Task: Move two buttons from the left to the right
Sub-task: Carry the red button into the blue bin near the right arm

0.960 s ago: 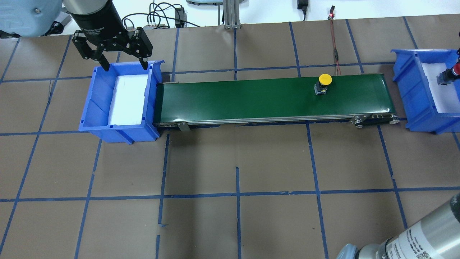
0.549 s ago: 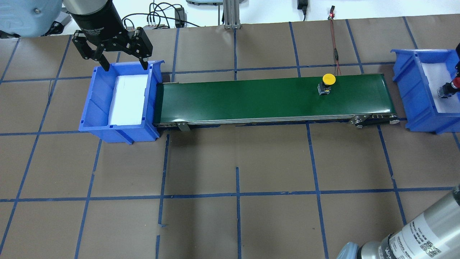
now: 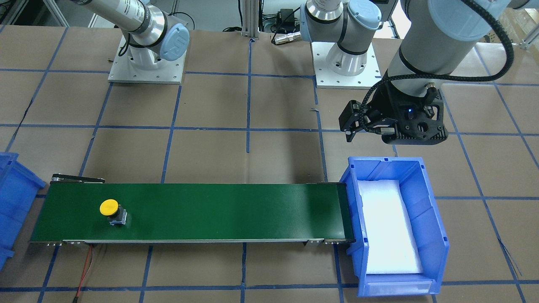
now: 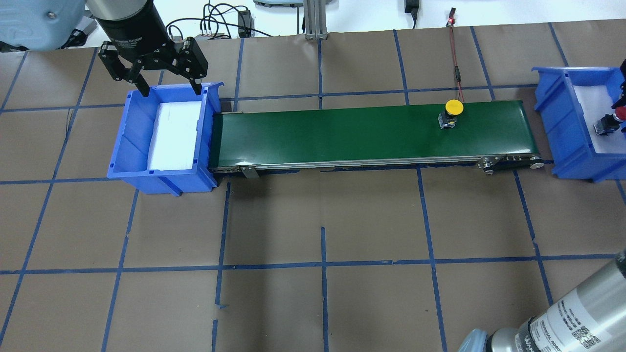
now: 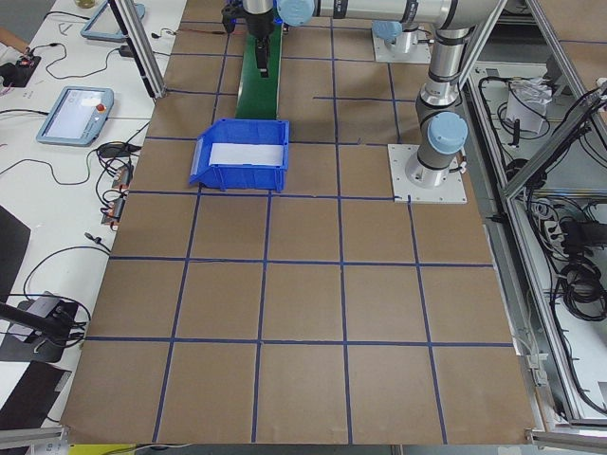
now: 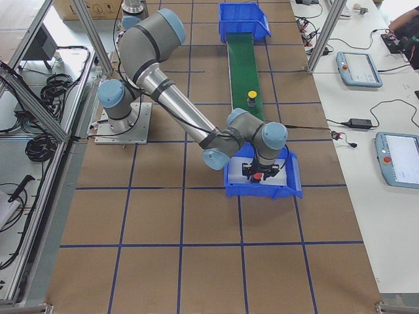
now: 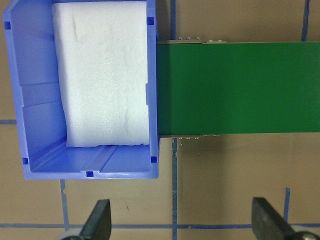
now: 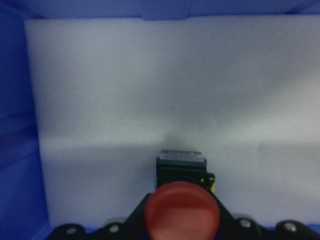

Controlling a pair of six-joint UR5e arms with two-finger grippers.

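Observation:
A yellow button (image 4: 451, 113) stands on the green conveyor belt (image 4: 342, 137) near its right end; it also shows in the front view (image 3: 111, 210). My right gripper (image 4: 618, 119) is at the overhead view's right edge, low inside the right blue bin (image 4: 557, 122). It is opening around the red button (image 8: 182, 212), whose base is close over the white foam. My left gripper (image 4: 171, 91) is open and empty over the far rim of the left blue bin (image 4: 127, 142). That bin holds only white foam (image 7: 100, 75).
A red-black cable (image 4: 457, 63) runs from the far table edge to the belt's right end. Brown paper with blue tape lines covers the table. The arm bases (image 3: 145, 63) stand on the robot's side of the belt.
The yellow button has ridden right along the belt. My right gripper has come down into the right bin with the red button. The left gripper has not moved.

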